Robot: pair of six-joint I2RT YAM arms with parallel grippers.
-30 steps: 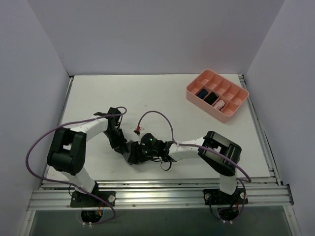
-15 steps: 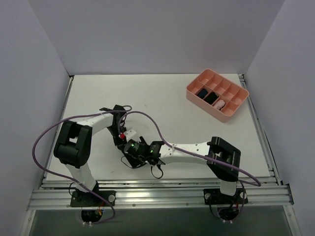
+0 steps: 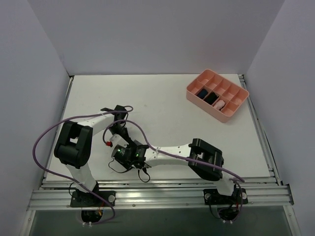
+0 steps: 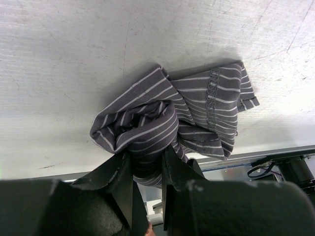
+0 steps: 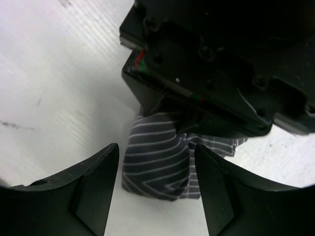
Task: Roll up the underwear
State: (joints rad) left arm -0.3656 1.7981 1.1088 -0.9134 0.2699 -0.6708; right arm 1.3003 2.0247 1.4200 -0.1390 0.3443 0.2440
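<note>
The underwear [image 4: 172,115] is a bunched lump of grey striped cloth lying on the white table. My left gripper [image 4: 146,164] is shut on its near fold, with cloth squeezed between both fingers. In the right wrist view the underwear [image 5: 157,169] lies between the spread fingers of my right gripper [image 5: 156,150], which is open and touches nothing. The left gripper's black body [image 5: 221,73] hangs just above the cloth. From the top, the left gripper [image 3: 117,137] and right gripper [image 3: 124,151] meet at the near left and hide the garment.
A pink divided tray [image 3: 206,107] stands at the far right with small dark bundles [image 3: 202,92] and a pink one [image 3: 220,104] in it. The table's near edge and metal rail [image 3: 157,189] run close by the grippers. Purple cables loop over both arms.
The right gripper has swung left toward the left gripper and opened wider around the cloth. The left gripper has shifted slightly and kept its hold.
</note>
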